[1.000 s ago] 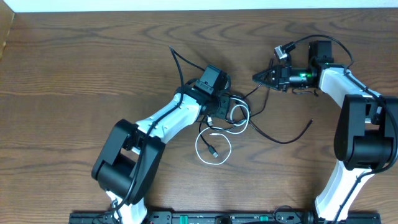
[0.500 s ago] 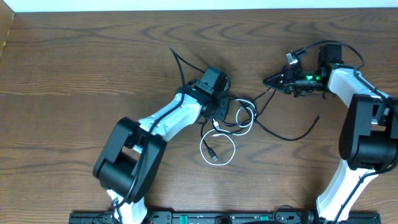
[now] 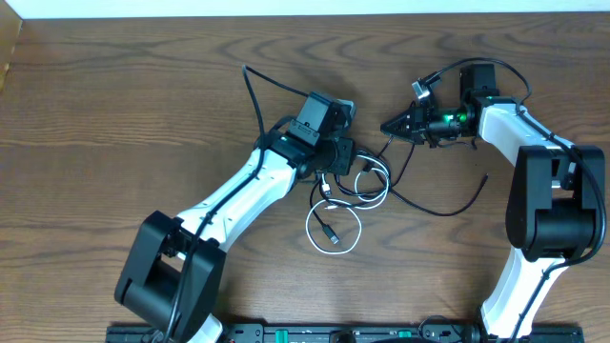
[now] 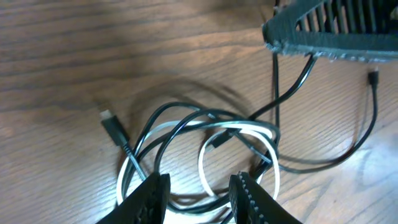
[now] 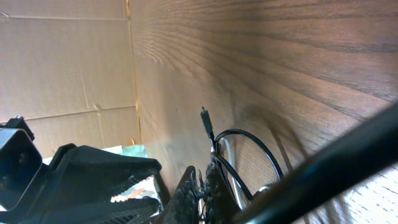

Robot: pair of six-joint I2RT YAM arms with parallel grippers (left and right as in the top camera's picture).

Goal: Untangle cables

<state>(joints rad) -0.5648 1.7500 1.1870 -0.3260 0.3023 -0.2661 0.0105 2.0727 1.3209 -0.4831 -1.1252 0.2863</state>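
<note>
Mid-untangle: right gripper [image 3: 387, 125] is clamped on a black cable [image 3: 440, 211], while left gripper [image 4: 201, 178] hangs released over the white cable [image 4: 242, 126] and probably needs to pin it before any pulling.

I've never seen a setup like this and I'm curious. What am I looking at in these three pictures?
Two robot arms sit at a wooden table, each ending in a two-finger gripper. One picture looks down from above; the other two come from small cameras on each wrist. On the table lies a tangle of thin cords: a white cable and black cables. The left gripper is open above the tangle, holding nothing. The right gripper appears pinched shut on a black cable near its plug.
</note>
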